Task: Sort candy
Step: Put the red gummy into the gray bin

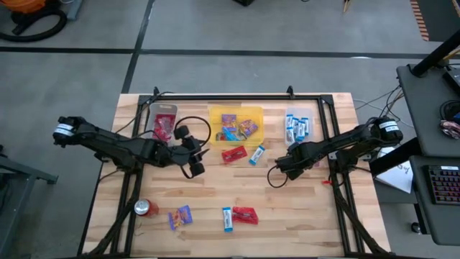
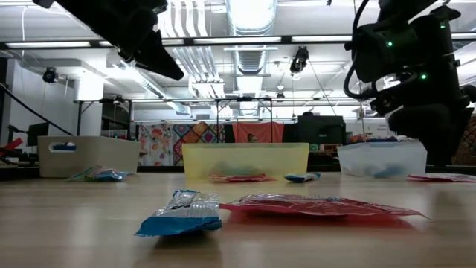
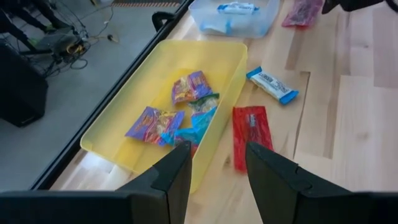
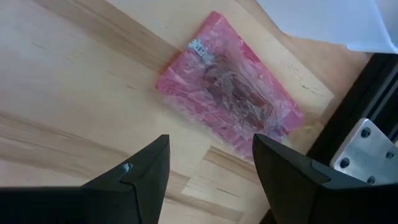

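The candy is scattered over the table (image 1: 302, 216): a red packet (image 1: 233, 153) and a blue bar (image 1: 257, 154) lie just in front of the yellow bin (image 1: 253, 111), which already holds purple packets (image 3: 154, 122) and some blue wrappers; another red packet (image 1: 245, 215), a blue bar (image 1: 227, 219) and a purple packet (image 1: 180, 216) lie near the front edge, close to the soda can (image 1: 146, 208). A clear bin (image 1: 299, 126) at the right holds blue bars, and a grey bin (image 1: 164, 122) at the left holds red packets. The left gripper (image 3: 214, 163) hovers just off the near left corner of the yellow bin, fingers apart and holding nothing. The right gripper (image 4: 208, 163) hangs over a pink-red packet (image 4: 230, 102) lying flat beside the table's frame (image 4: 357, 118), jaws spread wide and empty. These sweets look light, thin and crinkly, with slick foil that likely slides on the wood and buckles under a pinch. A flat packet gives little to catch from above, so the better hold is probably across its narrow width near the middle, fingers pressing down to the board on both long edges; grabbing a sealed end risks it flopping or slipping out. The bars seem stiffer and should take a pinch across the width.
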Tool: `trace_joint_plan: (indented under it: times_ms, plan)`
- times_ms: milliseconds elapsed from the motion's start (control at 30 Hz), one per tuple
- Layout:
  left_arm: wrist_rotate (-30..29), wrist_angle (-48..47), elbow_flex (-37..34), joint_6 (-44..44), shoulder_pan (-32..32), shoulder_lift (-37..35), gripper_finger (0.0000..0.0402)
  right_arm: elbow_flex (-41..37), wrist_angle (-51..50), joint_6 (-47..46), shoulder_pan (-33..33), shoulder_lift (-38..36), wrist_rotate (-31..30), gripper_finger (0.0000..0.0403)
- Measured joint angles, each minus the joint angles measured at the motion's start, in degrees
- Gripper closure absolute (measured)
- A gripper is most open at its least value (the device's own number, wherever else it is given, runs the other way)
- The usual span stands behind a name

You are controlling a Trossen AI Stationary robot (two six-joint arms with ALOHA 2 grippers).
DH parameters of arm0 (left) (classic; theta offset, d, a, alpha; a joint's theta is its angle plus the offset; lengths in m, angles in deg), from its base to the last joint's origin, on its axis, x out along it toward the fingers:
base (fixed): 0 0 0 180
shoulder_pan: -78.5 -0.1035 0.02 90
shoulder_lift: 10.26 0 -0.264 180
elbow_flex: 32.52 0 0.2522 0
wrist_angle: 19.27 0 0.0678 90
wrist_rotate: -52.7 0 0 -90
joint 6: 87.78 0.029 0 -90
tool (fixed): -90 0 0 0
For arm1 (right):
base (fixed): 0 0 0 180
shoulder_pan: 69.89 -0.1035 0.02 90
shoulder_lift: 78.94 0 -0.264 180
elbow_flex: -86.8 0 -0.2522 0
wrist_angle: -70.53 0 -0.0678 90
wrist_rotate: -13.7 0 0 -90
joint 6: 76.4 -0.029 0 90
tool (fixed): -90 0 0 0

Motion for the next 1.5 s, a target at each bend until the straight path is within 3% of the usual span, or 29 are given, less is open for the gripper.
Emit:
trace_joint_plan:
  times_ms: [367,800,967,1233,1500]
  plan:
    - [-0.02,2.77,0.0,2.94,0.0,0.16,0.0267,-1.94,6.61,3.06,0.22,0.04,-3.23,0.0184]
    - [0.0,3.4,0.0,2.94,0.0,0.16,0.0267,-9.48,16.09,9.08,2.61,-0.17,-3.95,0.0188]
    - [0.0,3.42,0.0,2.94,0.0,0.16,0.0267,-10.09,17.05,10.06,2.62,-0.11,-2.97,0.0232]
    - [0.02,3.78,0.0,3.12,0.0,1.42,0.0267,-10.79,21.54,13.38,2.64,-0.14,1.3,0.0376]
    - [0.04,4.39,0.0,3.14,0.0,4.2,0.0267,-6.02,24.16,12.39,0.77,-1.85,4.64,0.039]
